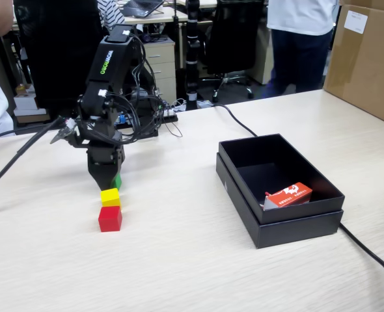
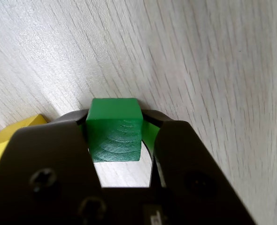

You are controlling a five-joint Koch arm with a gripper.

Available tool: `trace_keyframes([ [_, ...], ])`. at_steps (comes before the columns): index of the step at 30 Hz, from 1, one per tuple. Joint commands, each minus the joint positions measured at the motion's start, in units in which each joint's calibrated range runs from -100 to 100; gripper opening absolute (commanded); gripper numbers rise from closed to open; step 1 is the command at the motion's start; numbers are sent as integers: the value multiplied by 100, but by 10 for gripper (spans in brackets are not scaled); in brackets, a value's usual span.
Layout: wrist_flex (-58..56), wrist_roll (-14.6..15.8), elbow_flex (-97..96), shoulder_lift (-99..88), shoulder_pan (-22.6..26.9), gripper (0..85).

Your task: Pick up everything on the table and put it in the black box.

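Gripper [image 2: 115, 136] clenched on green cube [image 2: 115, 129] at its side faces, on table [image 2: 213, 70], yellow cube [image 2: 11, 136] at 9 o'clock. Looks light, rigid, smooth; flat opposite sides suit the hold.

the black arm's gripper [image 1: 107, 181] points down at the pale table [image 1: 192, 260], its tip covering most of the green cube [image 1: 118, 181]. the yellow cube [image 1: 110, 197] sits just at the gripper's 6 o'clock, touching the red cube [image 1: 110, 218] beyond it. the black box [image 1: 280, 190] lies well apart at 3 o'clock, holding an orange-and-white carton [image 1: 288, 195].
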Motion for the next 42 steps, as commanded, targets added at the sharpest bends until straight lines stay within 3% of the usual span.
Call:
trace_keyframes([
  [1, 101, 44, 97, -37, 5, 73],
  [4, 110, 39, 33, -301, 5, 66],
  [6, 110, 39, 15, -679, 10, 9],
  [12, -20, 29, -293, -2814, 298, 9],
  [17, -175, 205, -67, -4282, 1016, 9],
  [22, -175, 415, 840, -4408, 1954, 9],
  [26, -28, 518, 3070, -1827, 2803, 9],
  [34, -28, 606, 4349, 376, 3116, 9],
  [42, -71, 650, 4530, 1662, 3072, 19],
])
